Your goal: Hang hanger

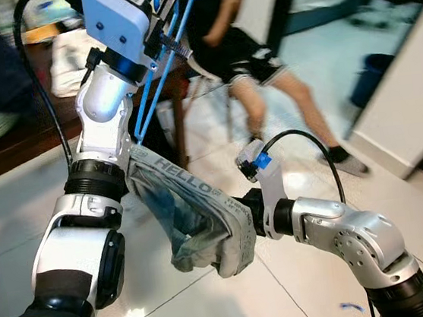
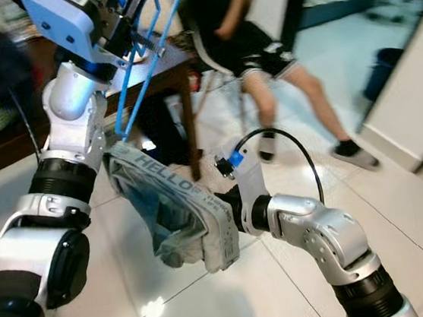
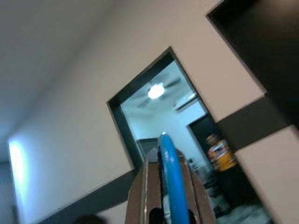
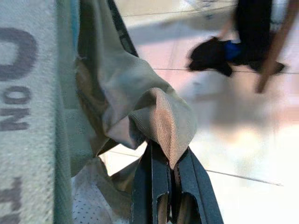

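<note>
The left gripper [image 3: 167, 186] is clamping tight on a thin blue plastic hanger [image 1: 157, 73], raised high. Below it, the right gripper [image 4: 164, 175] is pinching shut on the grey-green "HELLO" cloth garment [image 1: 196, 221] draped from that hanger. Hanging well probably needs the hook level and the cloth slack.

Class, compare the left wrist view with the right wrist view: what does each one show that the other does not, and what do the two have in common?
Left wrist view alone: the left gripper shut on the blue plastic hanger, with a white wall, a doorway and a lit ceiling lamp beyond.

Right wrist view alone: the right gripper pinching a fold of the grey-green printed garment, above pale floor tiles.

Both: two fingers closed on something, and a blurred person in the background.
</note>
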{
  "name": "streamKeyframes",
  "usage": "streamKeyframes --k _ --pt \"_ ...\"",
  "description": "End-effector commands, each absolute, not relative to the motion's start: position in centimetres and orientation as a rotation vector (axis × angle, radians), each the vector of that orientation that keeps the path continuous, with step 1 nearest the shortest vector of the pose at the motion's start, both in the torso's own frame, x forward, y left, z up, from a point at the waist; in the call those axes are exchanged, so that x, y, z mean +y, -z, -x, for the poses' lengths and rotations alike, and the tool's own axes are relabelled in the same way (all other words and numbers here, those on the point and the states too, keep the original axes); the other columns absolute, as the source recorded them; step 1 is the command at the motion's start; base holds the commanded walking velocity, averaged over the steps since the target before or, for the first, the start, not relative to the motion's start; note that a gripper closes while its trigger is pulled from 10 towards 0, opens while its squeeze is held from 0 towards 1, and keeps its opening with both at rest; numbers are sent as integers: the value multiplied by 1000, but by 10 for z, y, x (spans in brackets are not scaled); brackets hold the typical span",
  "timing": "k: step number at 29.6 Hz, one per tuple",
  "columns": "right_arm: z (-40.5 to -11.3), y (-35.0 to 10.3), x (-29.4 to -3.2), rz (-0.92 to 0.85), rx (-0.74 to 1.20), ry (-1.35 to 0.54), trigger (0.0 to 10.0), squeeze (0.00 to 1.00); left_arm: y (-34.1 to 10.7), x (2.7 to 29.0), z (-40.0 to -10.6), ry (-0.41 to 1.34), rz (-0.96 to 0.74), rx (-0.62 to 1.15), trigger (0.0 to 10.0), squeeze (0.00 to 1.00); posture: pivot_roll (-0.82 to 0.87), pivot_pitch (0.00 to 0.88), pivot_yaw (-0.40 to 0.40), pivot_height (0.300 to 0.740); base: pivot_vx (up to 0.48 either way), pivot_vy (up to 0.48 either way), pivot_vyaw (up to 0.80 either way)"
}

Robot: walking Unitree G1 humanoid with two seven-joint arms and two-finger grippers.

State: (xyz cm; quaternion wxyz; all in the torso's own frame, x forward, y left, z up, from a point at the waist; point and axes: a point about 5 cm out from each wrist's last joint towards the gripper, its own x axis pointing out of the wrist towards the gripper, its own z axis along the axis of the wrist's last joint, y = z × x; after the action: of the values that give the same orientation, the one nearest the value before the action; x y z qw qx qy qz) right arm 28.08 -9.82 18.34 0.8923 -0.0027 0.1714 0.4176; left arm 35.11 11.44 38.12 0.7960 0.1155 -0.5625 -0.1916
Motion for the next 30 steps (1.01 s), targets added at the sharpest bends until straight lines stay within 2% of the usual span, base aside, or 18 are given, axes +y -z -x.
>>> streamKeyframes --k 1,2,3,6,7,8,9,10,11,13,15,17,23,30 --pt "-280 -185 -96 21 332 -867 10000 0 -388 119 -348 406 -178 -1238 10000 0 22 103 -22 740 0 0 0" --pt "-284 -187 -96 12 308 -844 10000 0 -390 120 -349 427 -88 -1231 10000 0 28 104 -23 740 0 0 0" --pt "-284 -187 -96 12 308 -844 10000 0 -390 120 -349 427 -88 -1231 10000 0 28 104 -23 740 0 0 0" --pt "-299 -201 -97 -88 191 -734 10000 0 -394 117 -346 547 272 -1206 10000 0 34 106 -21 740 0 0 0" --pt "-303 -206 -98 -138 157 -708 10000 63 -394 118 -345 575 393 -1199 10000 0 35 107 -20 740 0 0 0" --pt "-303 -206 -98 -138 157 -708 10000 63 -394 118 -345 575 393 -1199 10000 0 35 107 -20 740 0 0 0" --pt "-305 -209 -98 -172 131 -687 10000 502 -394 119 -344 586 486 -1192 10000 0 35 107 -20 740 0 0 0" --pt "-307 -211 -98 -191 115 -674 10000 502 -394 121 -344 594 545 -1188 10000 0 35 107 -20 740 0 0 0" --pt "-308 -212 -99 -200 105 -660 10000 1000 -394 125 -345 588 616 -1183 10000 0 38 108 -19 740 0 0 0" --pt "-310 -212 -100 -207 93 -635 10000 1000 -394 133 -348 566 736 -1174 10000 0 39 108 -18 740 0 0 0" --pt "-310 -212 -100 -207 93 -635 10000 1000 -394 133 -348 566 736 -1174 10000 0 39 108 -18 740 0 0 0" --pt "-311 -212 -102 -207 88 -608 10000 1000 -395 139 -350 566 812 -1170 10000 0 39 109 -15 740 0 0 0" --pt "-314 -210 -107 -191 89 -574 10000 1000 -397 144 -350 589 866 -1171 10000 0 39 109 -13 740 0 0 0" --pt "-318 -200 -122 -88 126 -489 10000 1000 -397 144 -349 672 904 -1142 10000 0 45 113 -8 740 0 0 0"
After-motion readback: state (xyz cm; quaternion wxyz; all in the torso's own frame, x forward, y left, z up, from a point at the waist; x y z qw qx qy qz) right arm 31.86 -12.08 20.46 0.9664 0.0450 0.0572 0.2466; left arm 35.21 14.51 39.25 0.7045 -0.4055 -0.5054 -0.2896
